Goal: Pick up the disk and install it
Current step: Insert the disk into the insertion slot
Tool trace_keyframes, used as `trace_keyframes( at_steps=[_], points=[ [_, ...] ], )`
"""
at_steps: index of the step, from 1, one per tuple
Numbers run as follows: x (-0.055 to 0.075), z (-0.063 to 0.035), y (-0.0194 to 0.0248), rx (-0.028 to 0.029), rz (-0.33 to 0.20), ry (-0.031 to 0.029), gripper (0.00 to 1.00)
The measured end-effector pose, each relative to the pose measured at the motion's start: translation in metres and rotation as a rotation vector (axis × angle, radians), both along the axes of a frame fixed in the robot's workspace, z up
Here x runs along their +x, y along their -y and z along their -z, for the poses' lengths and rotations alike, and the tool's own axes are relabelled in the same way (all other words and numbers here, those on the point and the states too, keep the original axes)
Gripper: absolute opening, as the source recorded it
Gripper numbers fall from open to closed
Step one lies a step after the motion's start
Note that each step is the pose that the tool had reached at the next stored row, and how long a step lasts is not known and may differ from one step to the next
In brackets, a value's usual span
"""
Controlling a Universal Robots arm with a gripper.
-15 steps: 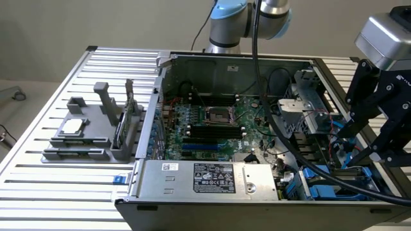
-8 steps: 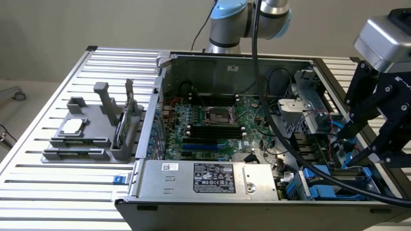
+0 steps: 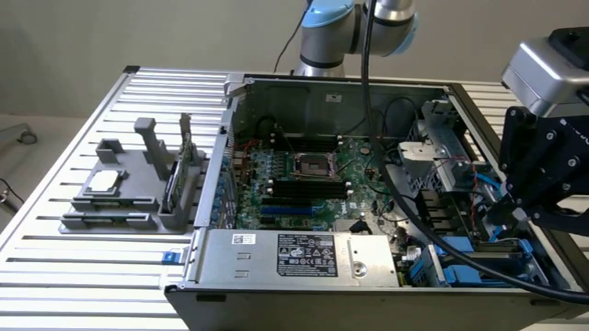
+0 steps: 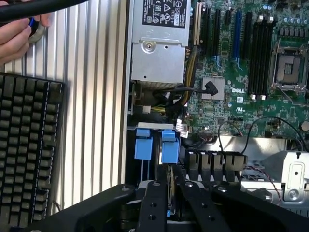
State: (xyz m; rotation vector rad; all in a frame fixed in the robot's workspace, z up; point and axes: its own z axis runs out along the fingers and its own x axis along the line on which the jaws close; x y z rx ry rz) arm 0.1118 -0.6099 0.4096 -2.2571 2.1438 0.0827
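Beige wall [image 3: 138,34], slatted metal table [image 3: 74,276]

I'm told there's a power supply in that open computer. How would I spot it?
Find the open computer case lying on the slatted table. Along its near edge, in front of the green motherboard, sits the power supply: a grey metal box. Unlike the blue plastic parts on the exterior view's right, it bears a black-and-white sticker.

end effector [image 3: 508,232] at disk [image 3: 498,248], exterior view's right | open computer case [image 3: 322,89] | slatted table [image 3: 92,276]
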Motion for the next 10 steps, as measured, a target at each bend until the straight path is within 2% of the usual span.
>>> trace_keyframes(
  at_steps=[2,10],
  points=[
    [0.003,0.0033,0.0,0.0003,0.0,0.0,0.11],
    [0.014,0.0174,0.0,0.0013,-0.002,0.0,0.11]
  ],
)
